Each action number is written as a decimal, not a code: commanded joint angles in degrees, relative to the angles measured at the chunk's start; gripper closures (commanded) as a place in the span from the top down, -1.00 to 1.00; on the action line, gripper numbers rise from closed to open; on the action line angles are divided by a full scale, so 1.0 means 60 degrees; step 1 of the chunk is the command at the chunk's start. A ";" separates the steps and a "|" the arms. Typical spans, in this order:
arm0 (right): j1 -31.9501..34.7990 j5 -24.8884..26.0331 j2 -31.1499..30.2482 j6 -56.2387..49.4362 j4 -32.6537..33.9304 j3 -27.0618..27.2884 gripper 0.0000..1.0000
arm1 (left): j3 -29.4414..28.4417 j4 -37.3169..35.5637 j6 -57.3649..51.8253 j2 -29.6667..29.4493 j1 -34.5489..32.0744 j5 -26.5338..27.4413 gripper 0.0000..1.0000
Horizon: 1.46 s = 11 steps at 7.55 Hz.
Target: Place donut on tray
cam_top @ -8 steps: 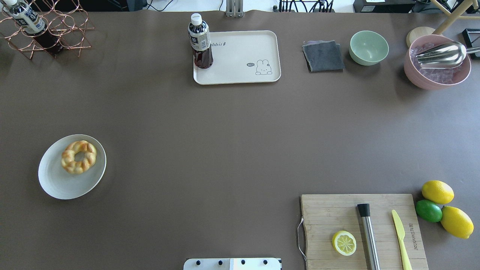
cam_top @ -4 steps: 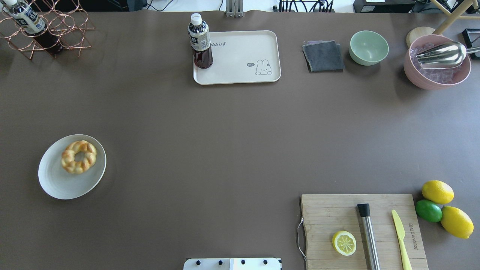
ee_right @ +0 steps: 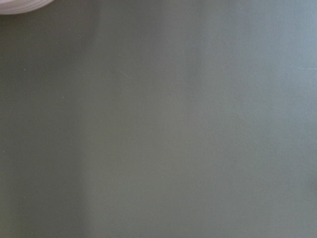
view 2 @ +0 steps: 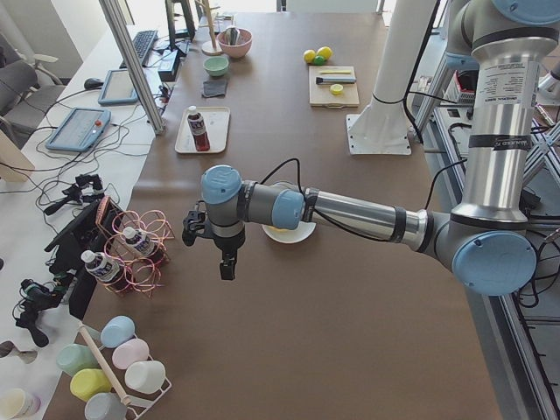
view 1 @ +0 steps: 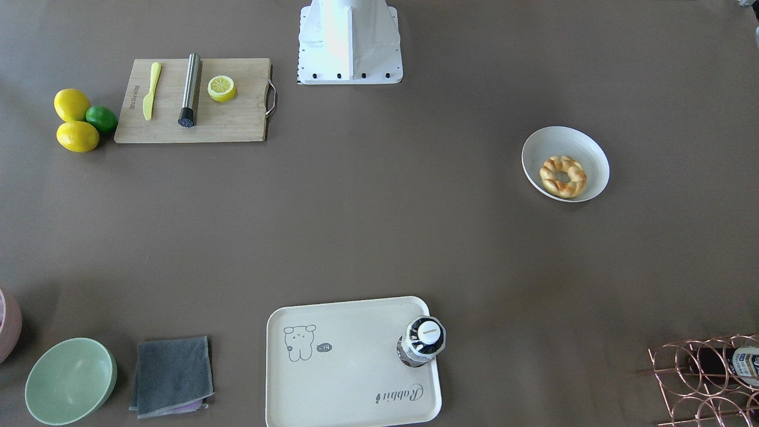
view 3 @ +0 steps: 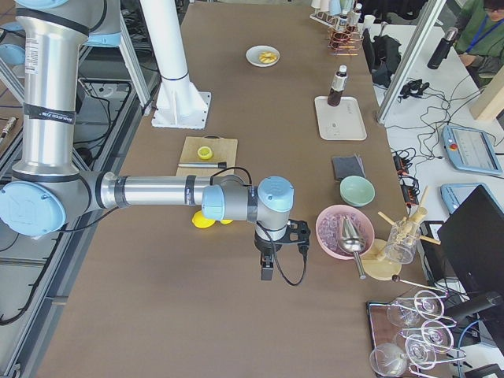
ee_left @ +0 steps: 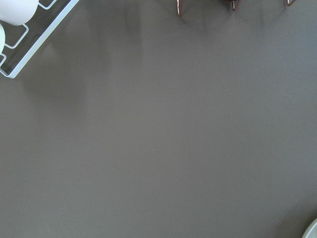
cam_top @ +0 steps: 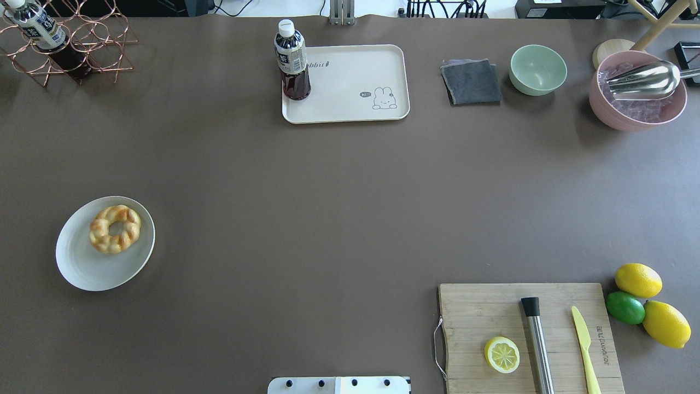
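Observation:
The golden-brown braided donut (cam_top: 115,229) lies on a round white plate (cam_top: 82,268) at the table's left side; it also shows in the front-facing view (view 1: 563,176). The cream tray (cam_top: 350,82) with the cartoon lies at the far middle, with a dark drink bottle (cam_top: 292,60) standing on its left corner. My left gripper (view 2: 226,267) shows only in the left side view, hovering above the table beyond the plate, near the copper rack. My right gripper (view 3: 267,272) shows only in the right side view, near the pink bowl. I cannot tell if either is open or shut.
A wooden cutting board (cam_top: 492,306) with a lemon half (cam_top: 501,354), a metal tube and a yellow knife lies near right. Lemons and a lime (cam_top: 625,307) sit beside it. A grey cloth (cam_top: 471,81), green bowl (cam_top: 538,69), pink bowl (cam_top: 637,90) and copper rack (cam_top: 71,44) line the far edge.

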State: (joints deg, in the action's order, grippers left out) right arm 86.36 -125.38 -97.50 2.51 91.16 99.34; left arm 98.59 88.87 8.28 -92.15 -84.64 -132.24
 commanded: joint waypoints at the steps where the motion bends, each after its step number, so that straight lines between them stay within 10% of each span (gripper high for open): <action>1: -0.0126 -0.0139 -0.0039 0.0035 -0.0147 -0.0077 1.00 | -0.0156 0.1190 -0.0032 0.0195 0.0030 -0.0106 0.99; 11: -0.0052 -0.1226 0.1525 0.0386 -0.0427 -0.0453 1.00 | 0.0326 0.1638 0.0433 0.0183 0.0741 -0.1060 0.98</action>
State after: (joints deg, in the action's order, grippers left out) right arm 86.67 -134.67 -91.84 3.52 88.67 99.88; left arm 100.83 98.51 8.60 -91.28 -83.98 -138.74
